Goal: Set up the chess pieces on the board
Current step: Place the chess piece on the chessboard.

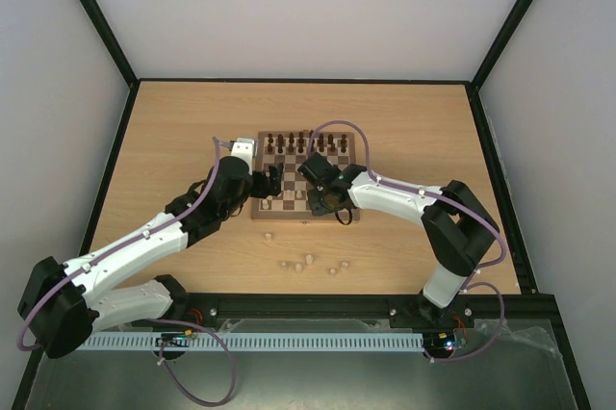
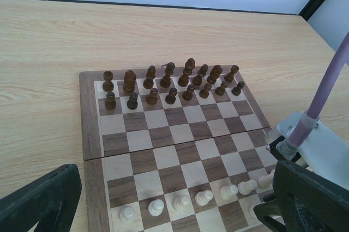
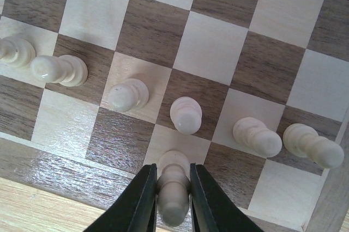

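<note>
Right gripper (image 3: pixel 173 169) is nearly closed, its fingers (image 3: pixel 139 199) hugging both sides of a pale piece (image 3: pixel 173 188) on a light square in the board's (image 3: pixel 212 41) nearest row, just behind six pale pawns (image 3: pixel 185 115). Dark pieces (image 2: pixel 169 82) fill the far two rows. Left gripper (image 2: pixel 174 169) hangs wide open and empty at the board's left side; more pale pieces (image 1: pixel 308 264) lie on the table (image 1: pixel 173 121)
</note>
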`<action>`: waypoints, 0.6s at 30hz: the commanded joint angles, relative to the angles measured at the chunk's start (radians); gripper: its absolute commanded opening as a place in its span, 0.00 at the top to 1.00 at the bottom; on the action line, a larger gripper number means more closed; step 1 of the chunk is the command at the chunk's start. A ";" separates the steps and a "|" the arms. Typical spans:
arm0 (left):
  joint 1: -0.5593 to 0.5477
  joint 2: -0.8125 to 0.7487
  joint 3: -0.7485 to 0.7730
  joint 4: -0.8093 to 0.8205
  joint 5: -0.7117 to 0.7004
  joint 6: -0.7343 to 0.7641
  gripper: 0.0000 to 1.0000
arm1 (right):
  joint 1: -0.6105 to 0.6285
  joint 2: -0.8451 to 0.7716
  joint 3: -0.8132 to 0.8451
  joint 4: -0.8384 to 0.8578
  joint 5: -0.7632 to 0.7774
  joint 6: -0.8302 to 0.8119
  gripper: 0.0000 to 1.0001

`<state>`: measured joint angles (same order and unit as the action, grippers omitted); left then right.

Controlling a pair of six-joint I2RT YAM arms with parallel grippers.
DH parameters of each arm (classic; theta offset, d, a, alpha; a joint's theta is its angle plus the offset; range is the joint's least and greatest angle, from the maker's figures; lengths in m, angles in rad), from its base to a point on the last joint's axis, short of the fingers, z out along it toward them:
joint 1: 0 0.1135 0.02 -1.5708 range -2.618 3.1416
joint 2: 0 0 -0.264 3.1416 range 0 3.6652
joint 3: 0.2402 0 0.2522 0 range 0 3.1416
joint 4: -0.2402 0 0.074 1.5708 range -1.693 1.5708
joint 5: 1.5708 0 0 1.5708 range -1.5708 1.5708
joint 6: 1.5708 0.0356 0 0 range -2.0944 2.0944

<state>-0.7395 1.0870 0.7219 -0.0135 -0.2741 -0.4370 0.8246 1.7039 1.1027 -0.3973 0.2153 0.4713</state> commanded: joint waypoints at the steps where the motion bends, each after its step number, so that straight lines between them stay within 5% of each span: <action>1: -0.003 0.005 0.007 0.001 -0.019 0.008 0.01 | -0.003 -0.006 0.010 -0.023 -0.004 -0.008 0.81; 10: -0.004 0.015 0.010 -0.001 -0.024 0.011 0.01 | -0.003 -0.085 -0.009 -0.028 0.008 0.001 0.69; 18: -0.004 0.030 0.024 -0.017 -0.026 0.014 0.01 | -0.004 -0.295 -0.139 -0.002 0.032 0.016 0.43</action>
<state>-0.7395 1.0996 0.7219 -0.0147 -0.2829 -0.4332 0.8246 1.5085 1.0378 -0.3847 0.2264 0.4839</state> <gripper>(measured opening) 0.991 0.520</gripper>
